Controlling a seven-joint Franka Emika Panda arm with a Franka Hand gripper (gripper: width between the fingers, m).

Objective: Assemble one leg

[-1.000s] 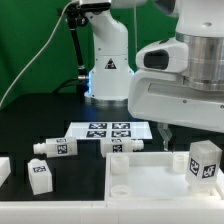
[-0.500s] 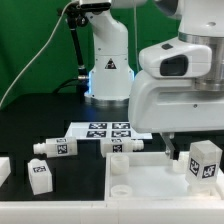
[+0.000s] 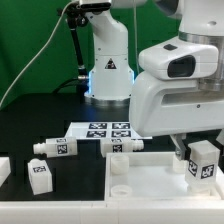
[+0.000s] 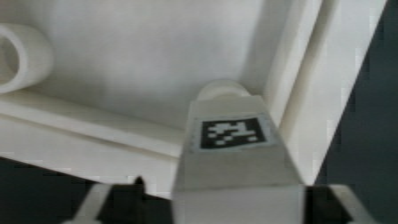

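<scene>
**Change:** the hand (image 3: 200,150) has turned in place since a second ago and is closing. The leg (image 3: 205,162) has turned slightly.

**Leg:** upright on the white top (image 3: 140,192), at 4 o'clock in the exterior view.

**Relation to hand:** directly beneath it, between the two fingers (image 4: 121,205), with a gap on one side only.

**Hand:** fingers apart, clamping nothing.

**Also present:** a spare leg (image 3: 55,148) lying on the table (image 3: 40,112) at 9 o'clock.
</scene>
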